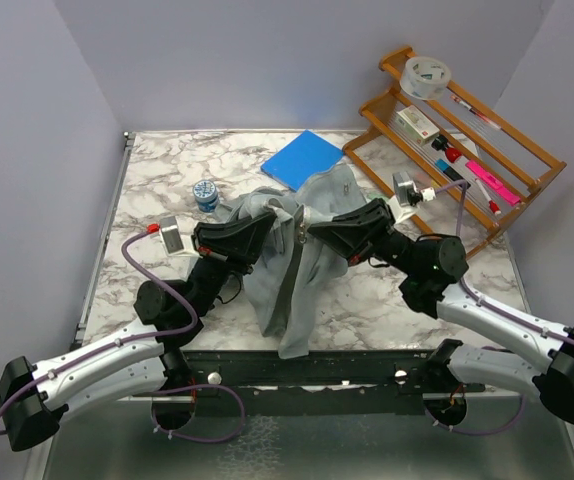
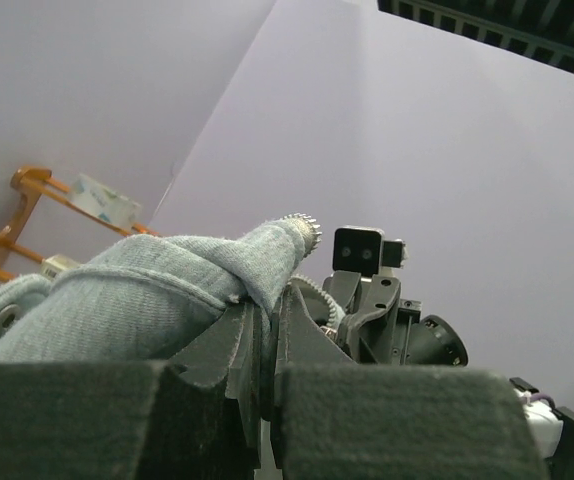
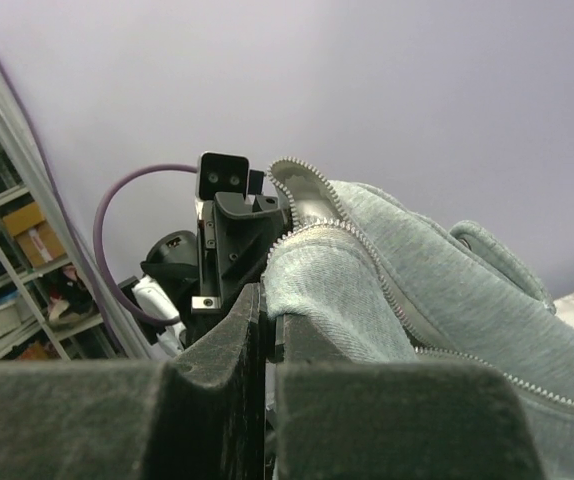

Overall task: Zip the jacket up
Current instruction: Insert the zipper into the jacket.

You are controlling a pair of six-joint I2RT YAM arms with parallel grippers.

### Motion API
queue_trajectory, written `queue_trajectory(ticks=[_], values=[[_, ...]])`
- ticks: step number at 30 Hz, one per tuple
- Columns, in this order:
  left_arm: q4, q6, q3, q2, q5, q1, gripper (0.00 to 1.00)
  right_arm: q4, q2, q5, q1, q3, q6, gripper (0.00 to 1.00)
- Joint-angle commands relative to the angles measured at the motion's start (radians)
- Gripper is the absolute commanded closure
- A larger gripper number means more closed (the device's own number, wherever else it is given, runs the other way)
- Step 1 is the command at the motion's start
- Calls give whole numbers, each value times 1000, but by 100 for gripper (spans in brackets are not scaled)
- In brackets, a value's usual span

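**Top view.** The jacket (image 1: 292,290) lies mid-frame on the marbled bench (image 1: 157,170). Its upper part is lifted into a peak and the rest drapes toward the lower edge. The left tool (image 1: 272,235) and right tool (image 1: 314,230) meet at that peak, each closed on one front edge. A flat blue pad (image 1: 302,158) lies just above the jacket, and a slatted wooden rack (image 1: 487,150) stands at upper right.

**Left wrist view.** The left tool (image 2: 267,325) is pinched shut on a thick fold of grey fleece. The nap is fuzzy and matte. A short row of zipper (image 2: 305,222) teeth shows at the tip of the fold.

**Right wrist view.** The right tool (image 3: 267,310) is clamped on the other edge. The pale zipper (image 3: 367,262) teeth run in a fine toothed curve just beside the grip.

**Handling.**
- The jacket looks light, soft and limp, so any part that is not held will likely sag and bunch.
- The fleece should sit firmly between the pads rather than slip.
- The stiffest line is the zipper tape, so holds close beside the teeth should keep the two edges aligned.
- The slider is not visible in any view, and its small pull would be the fiddly thing to take hold of.
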Motion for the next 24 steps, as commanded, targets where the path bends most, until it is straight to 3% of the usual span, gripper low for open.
queue_trajectory(ticks=[1,13,24], values=[[58,94,75,-10,106,-2,100,183,32,-80,8,5,-13,100],[66,142,82,17,129,-2,100,280,92,-139,8,18,28,100],[102,126,76,38,143,-2,100,325,154,-55,8,2,83,100]])
